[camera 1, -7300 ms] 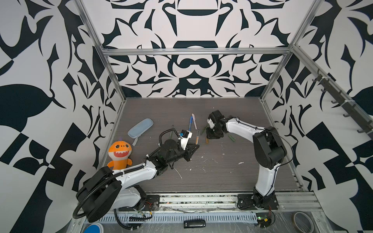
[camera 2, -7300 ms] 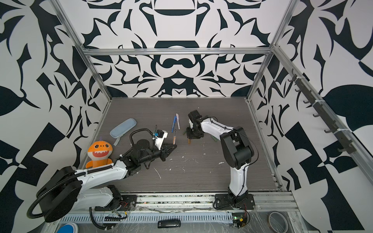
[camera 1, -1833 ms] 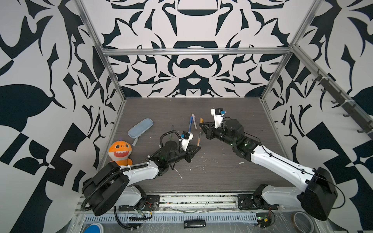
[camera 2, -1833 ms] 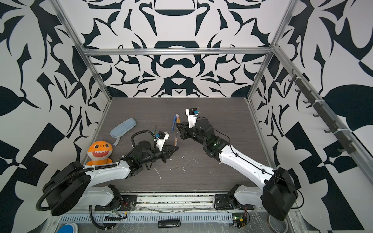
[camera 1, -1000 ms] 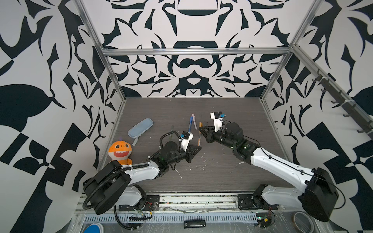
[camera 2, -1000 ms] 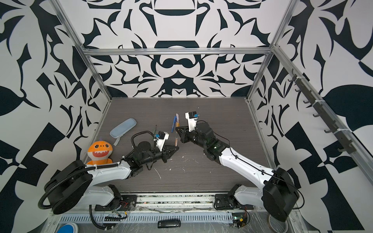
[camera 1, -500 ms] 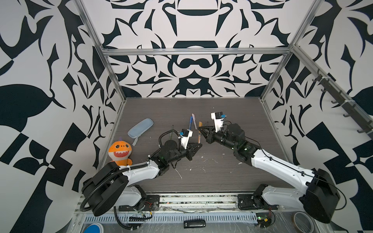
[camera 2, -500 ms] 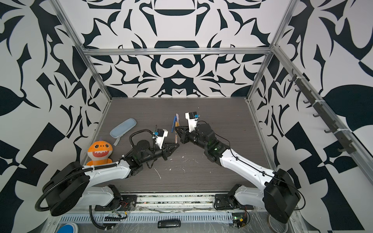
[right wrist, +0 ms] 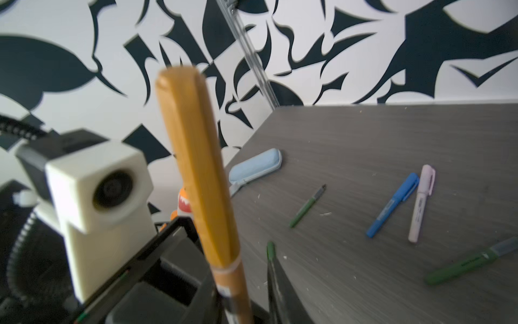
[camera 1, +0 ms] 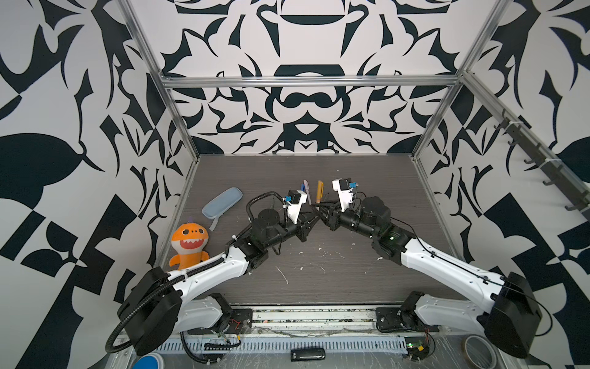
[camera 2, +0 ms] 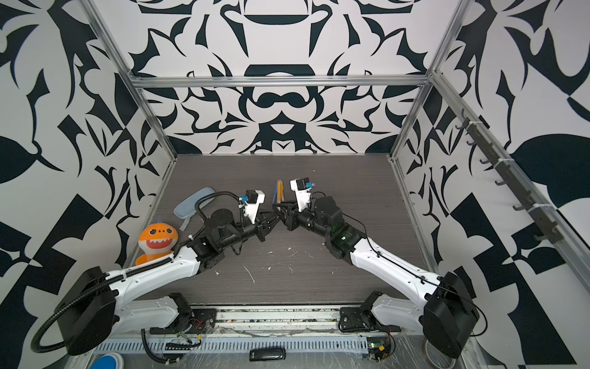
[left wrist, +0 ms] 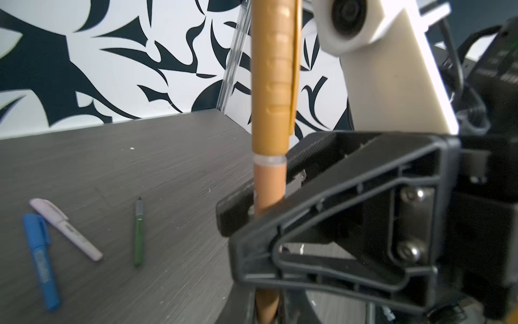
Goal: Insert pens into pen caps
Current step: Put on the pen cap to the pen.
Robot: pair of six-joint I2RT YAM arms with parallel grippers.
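At about 8 o'clock on the counter [camera 1: 351,179], against the wall, an orange plush toy [camera 1: 189,238] is seen, and a pale blue pencil case [camera 1: 222,202] is laid at about 10 o'clock. An uncapped green pen [right wrist: 307,207] is laid between the case and a capped blue pen [right wrist: 392,204], beside which a capped pale pink pen [right wrist: 421,202] is laid; both are found just toward 12 o'clock from the pincers. Near the middle, the left pincer [camera 1: 311,221] is closed on the lower barrel of the orange-brown pen [left wrist: 269,190], which is held upright, clear of the counter. The orange-brown cap [left wrist: 270,84] is seated over its upper end, with a clear ring shown at the joint. At the pen's 3 o'clock the right pincer [camera 1: 324,213] is set tip to tip with the left. Its jaws are parted around the barrel, and a gap is seen between the barrel and one finger [right wrist: 280,294]. A second green pen [right wrist: 471,263] is laid beyond the pink one from the case.
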